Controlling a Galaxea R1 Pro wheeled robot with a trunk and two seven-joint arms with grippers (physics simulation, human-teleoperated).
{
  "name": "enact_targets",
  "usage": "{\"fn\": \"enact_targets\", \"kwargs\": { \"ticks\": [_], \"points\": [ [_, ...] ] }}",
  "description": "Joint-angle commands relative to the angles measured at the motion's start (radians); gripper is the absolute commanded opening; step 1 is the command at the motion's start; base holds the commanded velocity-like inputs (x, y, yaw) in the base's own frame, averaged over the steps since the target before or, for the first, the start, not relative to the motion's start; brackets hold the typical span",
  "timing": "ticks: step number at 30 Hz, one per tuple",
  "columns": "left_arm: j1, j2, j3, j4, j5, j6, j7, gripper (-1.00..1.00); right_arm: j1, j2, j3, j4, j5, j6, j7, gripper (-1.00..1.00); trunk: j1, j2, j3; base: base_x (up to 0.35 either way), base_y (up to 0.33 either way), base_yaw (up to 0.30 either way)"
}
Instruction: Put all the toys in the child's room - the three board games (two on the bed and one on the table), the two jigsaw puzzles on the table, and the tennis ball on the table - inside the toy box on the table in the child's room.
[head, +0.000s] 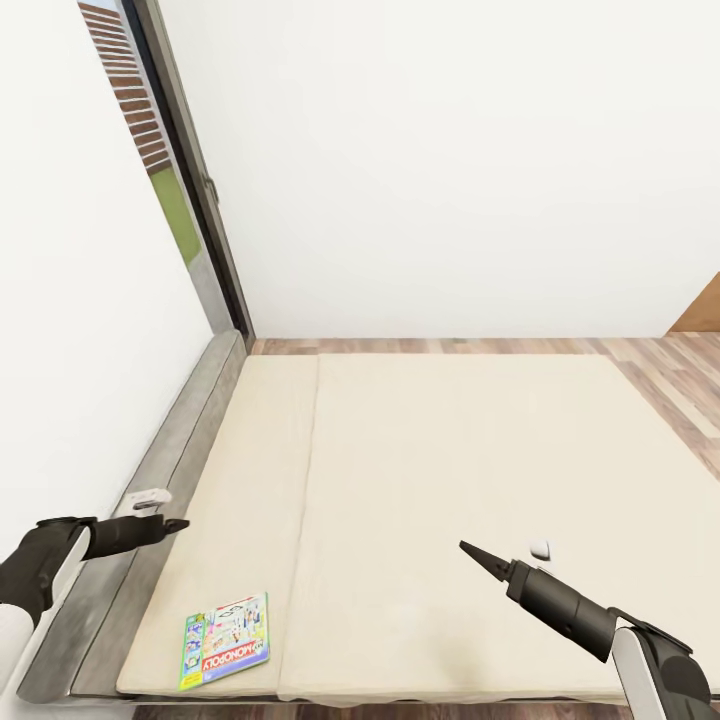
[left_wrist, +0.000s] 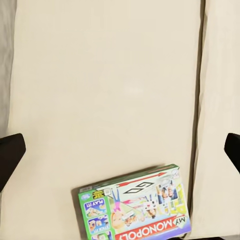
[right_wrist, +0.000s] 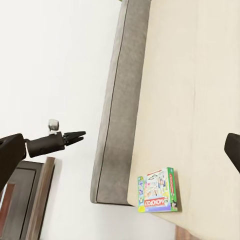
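While both hands hover empty, the left hand (head: 178, 523) open wide and the right hand (head: 470, 549) likewise, the Monopoly box (head: 226, 640) at seven o'clock on the bed (head: 480, 450) lies flat near the edge, so a clumsy grasp may nudge it off.

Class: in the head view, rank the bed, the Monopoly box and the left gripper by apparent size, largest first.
1. The bed.
2 and 3. The Monopoly box and left gripper look similar, and the gripper may sit nearer the camera, so I won't rank them.

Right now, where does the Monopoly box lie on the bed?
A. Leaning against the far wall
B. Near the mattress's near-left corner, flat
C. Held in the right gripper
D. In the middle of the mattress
B: the Monopoly box lies flat near the near-left corner of the bed, with neither gripper touching it.
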Motion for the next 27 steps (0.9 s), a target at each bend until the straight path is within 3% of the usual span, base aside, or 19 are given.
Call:
{"fn": "enact_targets", "kwargs": {
  "ticks": [1, 11, 27],
  "points": [
    [-0.001, -0.001, 0.003, -0.001, 0.003, 0.008, -0.002, 1.00, -0.001, 0.000, -0.001, 0.000, -0.002, 0.005, 0.002, 1.00, 0.001, -0.002, -0.002, 0.000, 0.000, 0.000],
    [0.000, -0.012, 0.001, 0.013, 0.003, 0.008, 0.002, 1.00, -0.001, 0.000, -0.001, -0.001, -0.002, 0.006, 0.002, 1.00, 0.001, -0.002, -0.005, 0.000, 0.000, 0.000],
    [-0.001, -0.051, 0.000, 0.032, 0.002, 0.007, 0.095, 1.00, -0.001, -0.002, -0.002, -0.005, -0.004, 0.011, 0.003, 1.00, 0.001, -0.002, -0.029, 0.000, 0.000, 0.000]
  ]
}}
